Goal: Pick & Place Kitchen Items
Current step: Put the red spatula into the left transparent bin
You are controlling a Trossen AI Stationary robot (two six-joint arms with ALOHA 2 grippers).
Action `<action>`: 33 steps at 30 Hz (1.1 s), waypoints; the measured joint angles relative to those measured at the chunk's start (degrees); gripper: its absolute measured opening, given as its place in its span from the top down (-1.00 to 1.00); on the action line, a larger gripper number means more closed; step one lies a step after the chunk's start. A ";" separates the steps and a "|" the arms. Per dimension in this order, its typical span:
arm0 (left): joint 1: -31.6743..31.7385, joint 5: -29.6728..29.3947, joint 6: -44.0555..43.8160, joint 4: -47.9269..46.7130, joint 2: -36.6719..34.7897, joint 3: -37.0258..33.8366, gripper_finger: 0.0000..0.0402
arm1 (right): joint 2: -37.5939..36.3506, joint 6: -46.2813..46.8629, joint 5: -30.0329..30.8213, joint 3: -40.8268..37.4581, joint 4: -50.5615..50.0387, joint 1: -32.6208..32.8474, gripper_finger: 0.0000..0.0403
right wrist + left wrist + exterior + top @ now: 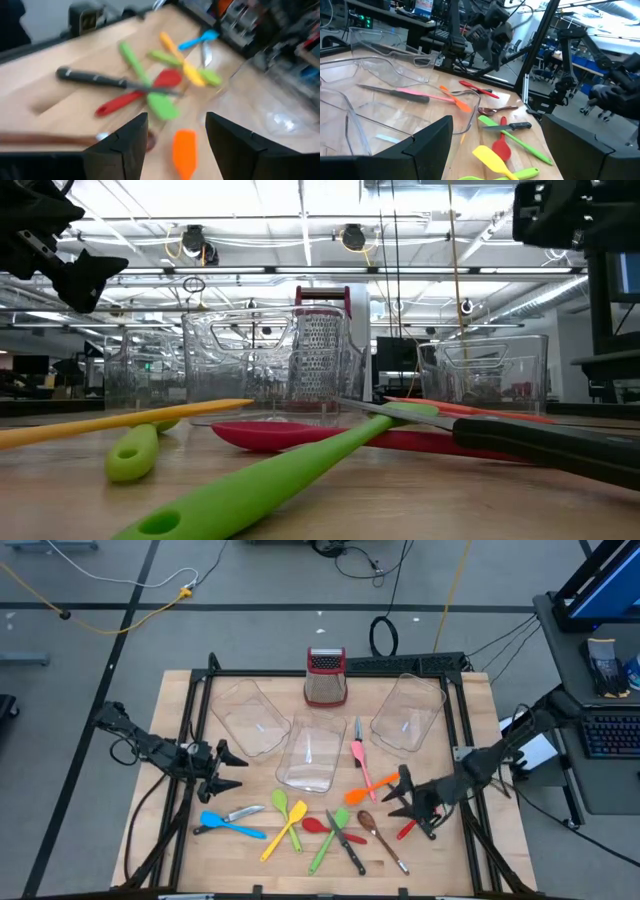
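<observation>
The kitchen items lie loose on the wooden table's near half: a blue spatula (225, 825), a yellow spatula (283, 835), a red spoon (320, 826), a black-handled knife (348, 846), a brown spoon (380, 837), an orange spatula (366, 791) and a pink utensil (360, 762). My right gripper (393, 793) hangs open above the table at the right, just beside the orange spatula (185, 150), with nothing between its fingers. At the left side my left gripper (228, 772) stands open and level, clear of everything; its wrist view shows the gripper (497, 145) looking across the utensils.
Three clear plastic bins (250, 718) (310, 752) (408, 715) stand across the table's middle and far part. A red-topped metal grater (325, 677) stands at the far edge. A black frame (462, 710) borders the table.
</observation>
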 joint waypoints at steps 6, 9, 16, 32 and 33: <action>0.00 0.01 -3.06 -0.01 0.00 0.00 -0.53 | 6.57 9.54 1.33 4.86 -10.78 5.71 0.01; 0.00 0.02 -4.02 -0.01 0.00 0.00 -0.53 | 8.73 15.76 1.35 6.76 -14.92 7.82 0.01; 0.00 0.02 -4.19 -0.02 0.00 0.00 -0.53 | 11.43 30.05 0.99 7.72 -22.30 11.65 0.01; 0.02 0.04 -4.86 -0.02 0.00 0.00 -0.53 | 13.22 38.10 -0.49 7.72 -22.82 13.03 0.01; 0.01 0.06 -4.89 -0.02 0.01 0.00 -0.53 | 13.59 38.28 -0.61 7.72 -22.90 13.02 0.01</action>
